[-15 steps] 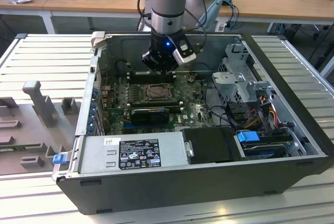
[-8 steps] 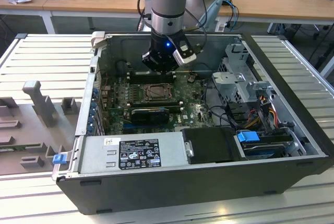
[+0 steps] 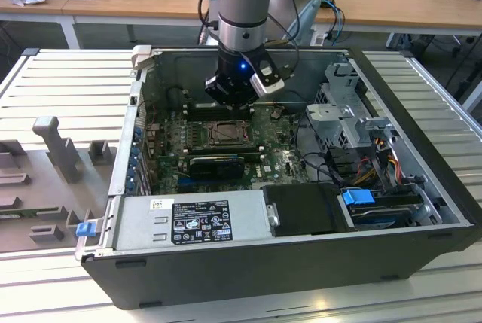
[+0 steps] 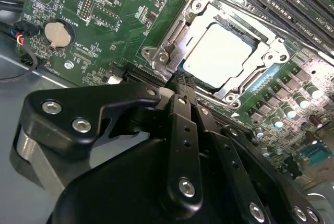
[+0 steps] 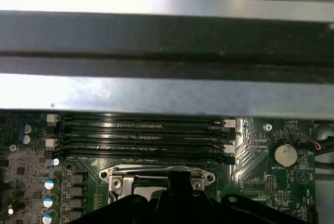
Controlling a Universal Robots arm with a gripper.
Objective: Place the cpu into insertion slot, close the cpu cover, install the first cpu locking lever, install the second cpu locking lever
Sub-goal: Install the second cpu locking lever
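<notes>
The cpu (image 4: 216,54), pale and silvery, lies flat in the insertion slot (image 3: 226,133) on the green board. The silver cpu cover (image 4: 201,12) is down around it, and the chip shows through its window. In the second wrist view my gripper (image 4: 180,80) has its black fingers drawn together. Their tips are at the corner of the cover frame, beside a metal lever (image 4: 172,38) that runs along the socket's side. Nothing shows between the fingers. In the exterior view the gripper (image 3: 235,101) hangs just above the socket's far edge. The cover's edge (image 5: 156,174) also appears in the first wrist view.
The open computer case (image 3: 422,187) surrounds the board. Long black memory slots (image 5: 146,135) run beside the socket, and a black card (image 3: 217,165) lies on its other side. A coin battery (image 5: 286,155), cables and a drive cage (image 3: 346,112) stand nearby.
</notes>
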